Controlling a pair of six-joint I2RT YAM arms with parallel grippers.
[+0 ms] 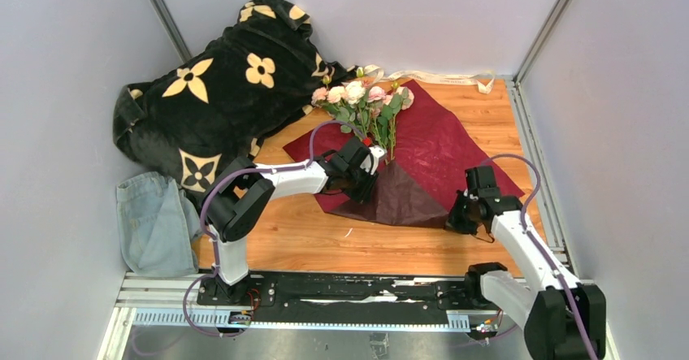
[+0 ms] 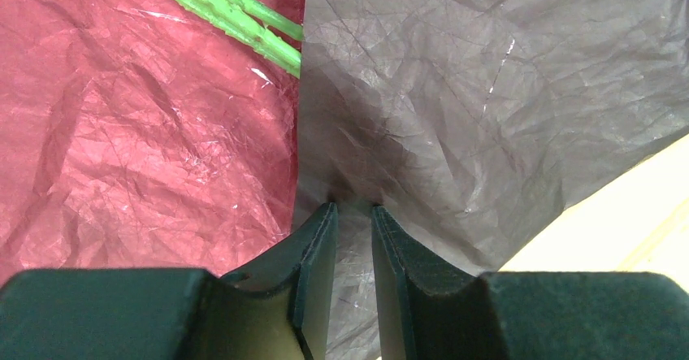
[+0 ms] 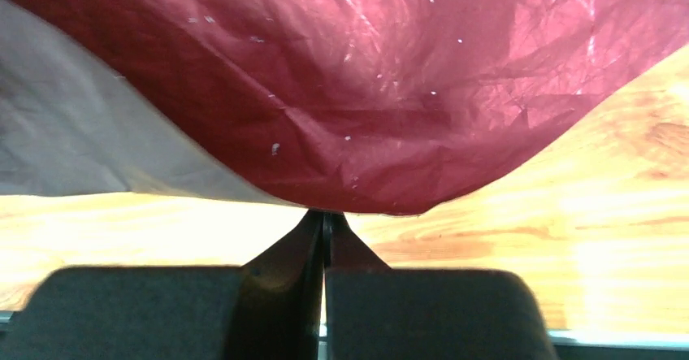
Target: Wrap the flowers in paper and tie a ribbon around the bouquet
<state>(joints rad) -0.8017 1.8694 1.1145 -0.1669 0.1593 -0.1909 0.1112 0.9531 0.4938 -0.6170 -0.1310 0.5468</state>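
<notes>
The flowers lie with their heads at the far end of the maroon paper. Their green stems run under a flap folded over them, its grey-brown underside up. My left gripper stands on the flap near its free edge. In the left wrist view its jaws are a narrow gap apart with a creased ridge of paper between them. My right gripper is shut, its tips pinching the near right edge of the paper, which bulges above the table. The cream ribbon lies behind the paper.
A black flower-patterned blanket is heaped at the back left, close to the paper's corner. A blue denim cloth lies at the left edge. The bare wooden table shows in front of the paper. Grey walls close in on both sides.
</notes>
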